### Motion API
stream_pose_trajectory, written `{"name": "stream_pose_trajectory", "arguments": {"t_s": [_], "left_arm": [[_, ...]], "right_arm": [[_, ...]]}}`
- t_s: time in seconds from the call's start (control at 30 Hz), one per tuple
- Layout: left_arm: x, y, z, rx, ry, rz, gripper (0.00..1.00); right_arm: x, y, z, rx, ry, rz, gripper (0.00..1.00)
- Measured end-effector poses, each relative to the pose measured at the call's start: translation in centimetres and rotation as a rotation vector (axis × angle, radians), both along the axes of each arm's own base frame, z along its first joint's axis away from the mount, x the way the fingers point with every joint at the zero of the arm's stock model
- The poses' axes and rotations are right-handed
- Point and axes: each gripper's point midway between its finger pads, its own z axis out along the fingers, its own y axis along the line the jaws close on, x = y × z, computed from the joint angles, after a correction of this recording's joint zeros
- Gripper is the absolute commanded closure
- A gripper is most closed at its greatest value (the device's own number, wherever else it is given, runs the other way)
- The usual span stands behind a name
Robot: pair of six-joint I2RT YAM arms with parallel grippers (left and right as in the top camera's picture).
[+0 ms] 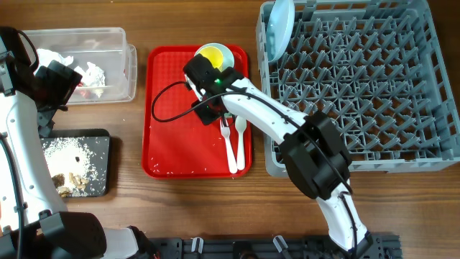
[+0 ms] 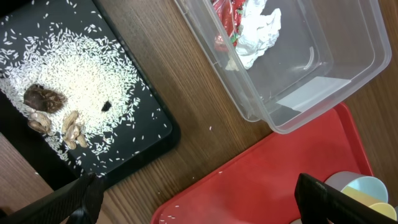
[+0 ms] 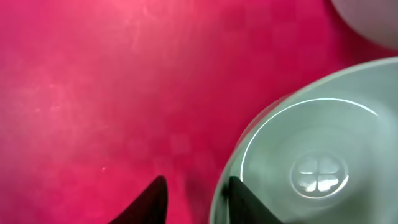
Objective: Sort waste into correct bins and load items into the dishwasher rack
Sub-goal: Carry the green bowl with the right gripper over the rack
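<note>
The wooden worktop (image 1: 180, 208) carries the grey dishwasher rack (image 1: 359, 86) on the right, and the pale blue plate (image 1: 279, 29) stands on edge in its far left corner. Next to the rack lies the red tray (image 1: 172, 137). Farther left are the clear tub (image 1: 118, 50) and, nearer the front, the black tray (image 1: 97, 144). A mint-green bowl (image 3: 311, 155) sits on the red tray, and the right tool (image 3: 198, 183) is closing, its fingers (image 3: 152, 199) astride the bowl's rim. The light blue bowl (image 1: 226, 52) at the tray's far edge holds the yellow cup (image 1: 210, 54). The white fork (image 1: 228, 144) and spoon (image 1: 241, 133) lie side by side on the tray. The left tool (image 2: 199, 205) hangs wide apart and empty between the tub and the black tray. Napkins (image 2: 258, 28) and a red wrapper (image 2: 227, 18) lie in the tub. Food scraps (image 2: 43, 99) and white grains (image 2: 81, 68) lie on the black tray.
</note>
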Motion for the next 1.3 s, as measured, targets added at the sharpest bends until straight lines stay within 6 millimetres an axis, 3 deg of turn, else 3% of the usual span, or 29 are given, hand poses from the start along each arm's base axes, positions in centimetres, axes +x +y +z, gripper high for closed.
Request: {"name": "stream_pose_trajectory", "arguments": {"t_s": [0.13, 0.23, 0.53, 0.63, 0.73, 0.83, 0.87, 0.93, 1.0, 1.03, 1.07, 1.1, 1.13, 1.2, 1.3], "left_arm": [[0.0, 0.0, 0.0, 0.0, 0.0, 0.0, 0.0], [0.0, 0.0, 0.0, 0.0, 0.0, 0.0, 0.0], [0.0, 0.0, 0.0, 0.0, 0.0, 0.0, 0.0], [0.0, 0.0, 0.0, 0.0, 0.0, 0.0, 0.0], [0.0, 0.0, 0.0, 0.0, 0.0, 0.0, 0.0], [0.0, 0.0, 0.0, 0.0, 0.0, 0.0, 0.0], [0.0, 0.0, 0.0, 0.0, 0.0, 0.0, 0.0], [0.0, 0.0, 0.0, 0.0, 0.0, 0.0, 0.0], [0.0, 0.0, 0.0, 0.0, 0.0, 0.0, 0.0], [0.0, 0.0, 0.0, 0.0, 0.0, 0.0, 0.0], [0.0, 0.0, 0.0, 0.0, 0.0, 0.0, 0.0], [0.0, 0.0, 0.0, 0.0, 0.0, 0.0, 0.0], [0.0, 0.0, 0.0, 0.0, 0.0, 0.0, 0.0], [0.0, 0.0, 0.0, 0.0, 0.0, 0.0, 0.0], [0.0, 0.0, 0.0, 0.0, 0.0, 0.0, 0.0]], "right_arm": [[0.1, -0.2, -0.1, -0.008, -0.004, -0.012, 0.78], [-0.1, -0.4, -0.2, -0.018, 0.007, -0.026, 0.96], [-0.2, -1.1, 3.5, -0.002, -0.016, -0.085, 0.96], [0.0, -0.9, 6.8, 0.05, -0.063, -0.093, 0.96], [0.5, -1.5, 12.8, 0.139, -0.153, -0.11, 0.96], [1.6, -4.7, 20.1, 0.243, -0.274, -0.175, 0.96], [2.4, -7.1, 22.8, 0.273, -0.325, -0.225, 0.96], [3.5, -10.9, 25.5, 0.293, -0.381, -0.304, 0.96], [5.0, -16.9, 27.5, 0.301, -0.415, -0.432, 0.96], [5.6, -20.1, 27.8, 0.312, -0.409, -0.493, 0.96], [5.7, -20.9, 27.9, 0.315, -0.408, -0.508, 0.96], [6.7, -26.8, 27.8, 0.364, -0.373, -0.605, 0.96], [6.8, -28.9, 27.7, 0.42, -0.35, -0.61, 0.96], [6.5, -31.7, 27.2, 0.539, -0.302, -0.598, 0.96], [6.3, -33.0, 25.6, 0.723, -0.223, -0.533, 0.96]]}}
